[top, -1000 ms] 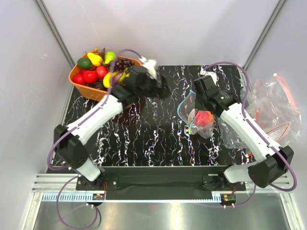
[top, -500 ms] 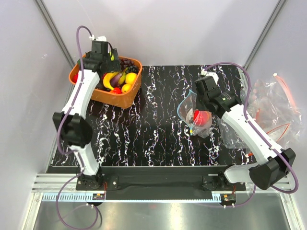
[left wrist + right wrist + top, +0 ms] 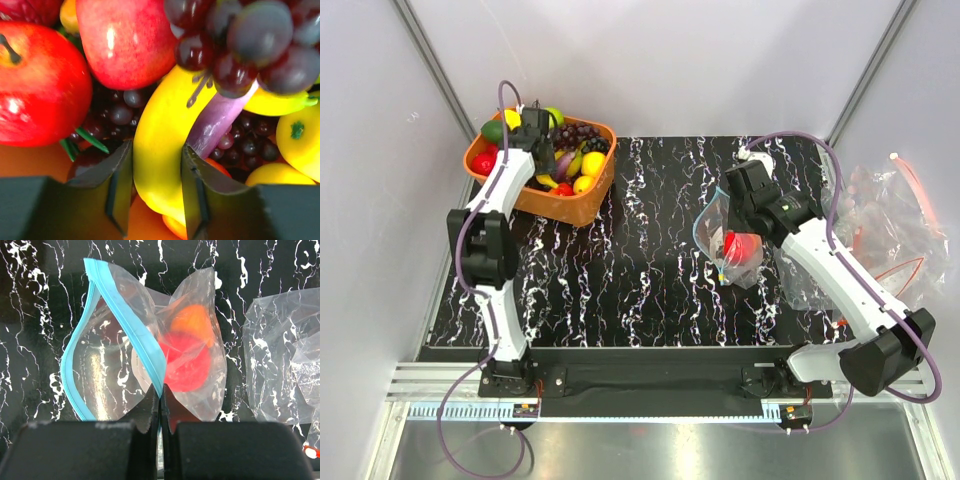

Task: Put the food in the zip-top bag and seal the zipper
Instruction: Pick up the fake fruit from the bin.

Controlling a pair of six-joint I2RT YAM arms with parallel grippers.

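My left gripper (image 3: 156, 165) is down in the orange basket (image 3: 570, 212), its jaws pressed on both sides of a curved yellow fruit (image 3: 160, 140). Two red fruits (image 3: 40, 85) lie just beyond it. In the top view the left gripper (image 3: 542, 150) sits over the basket's middle. My right gripper (image 3: 160, 392) is shut on the light blue zipper (image 3: 132, 325) of the zip-top bag (image 3: 100, 370), holding its mouth agape. A red fruit (image 3: 187, 367) and an orange one (image 3: 192, 320) lie inside the bag (image 3: 720, 225).
Dark grapes (image 3: 250, 40) and a purple eggplant (image 3: 215, 120) crowd the yellow fruit in the basket. Green fruits (image 3: 496, 131) lie at the basket's far left. A heap of other clear bags (image 3: 890, 220) with red-orange strips lies off the mat's right edge.
My left arm swung from mid-table to the basket, dipped in, and its open jaws closed onto the yellow fruit. The right gripper kept its hold on the bag and barely moved.
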